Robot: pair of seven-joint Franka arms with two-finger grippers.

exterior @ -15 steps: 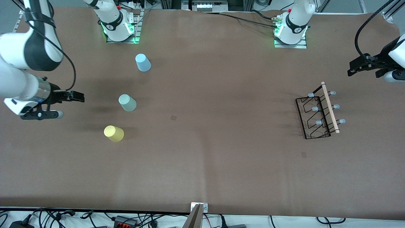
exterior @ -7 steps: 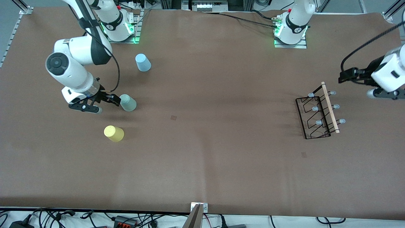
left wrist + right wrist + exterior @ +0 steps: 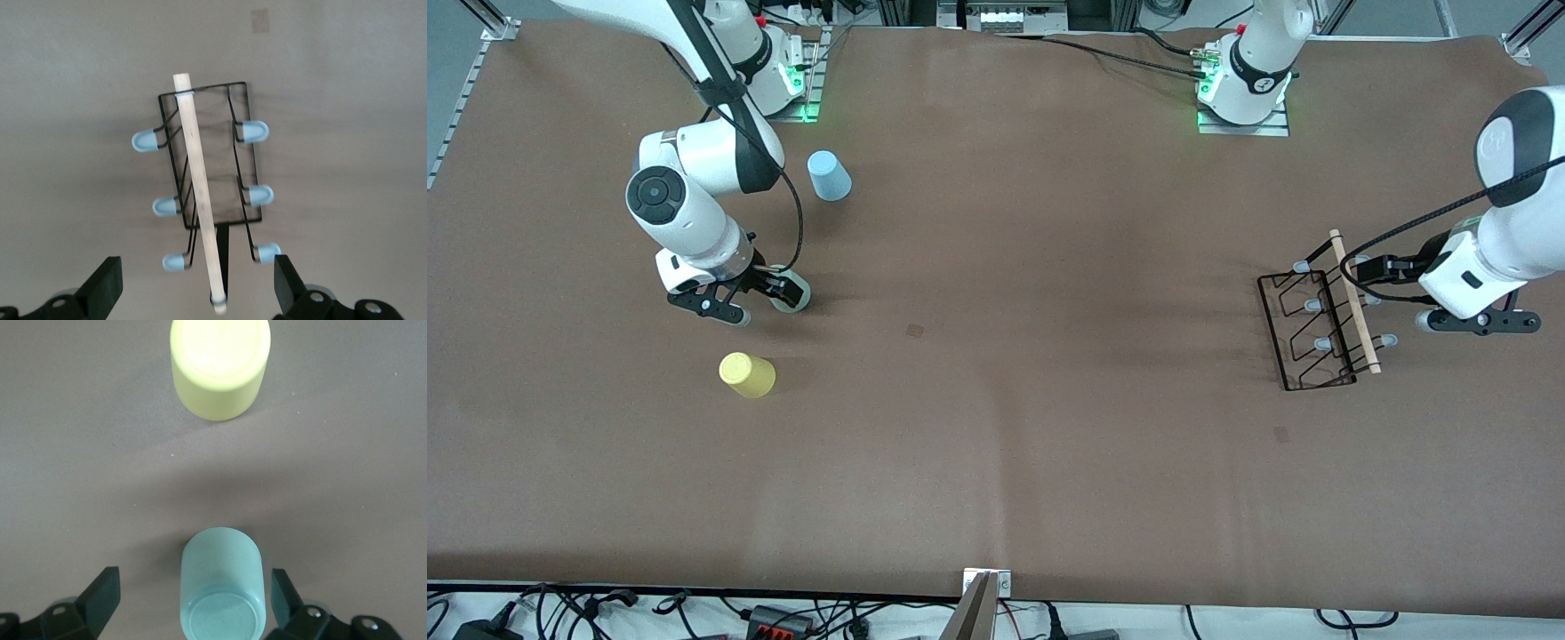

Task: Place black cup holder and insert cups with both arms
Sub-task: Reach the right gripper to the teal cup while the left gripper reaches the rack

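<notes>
Grippers both spread wide | right gripper [image 3: 190, 607] straddles pale green cup [image 3: 793, 293], light, slick plastic, probably best pinched mid-wall | left gripper [image 3: 198, 287] over black cup holder [image 3: 1320, 320] at table's 3 o'clock; stiff wire, wooden rod [image 3: 198, 200] looks the natural hold

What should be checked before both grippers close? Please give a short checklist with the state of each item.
1. Right gripper fingers open on both sides of the green cup: ok.
2. Green cup upside down, base up: ok.
3. Yellow cup apart from the right gripper: ok.
4. Left gripper fingers open, wooden handle between them: ok.
5. Black cup holder standing on the table: ok.
6. Fingers low enough to grip: cannot tell.
</notes>
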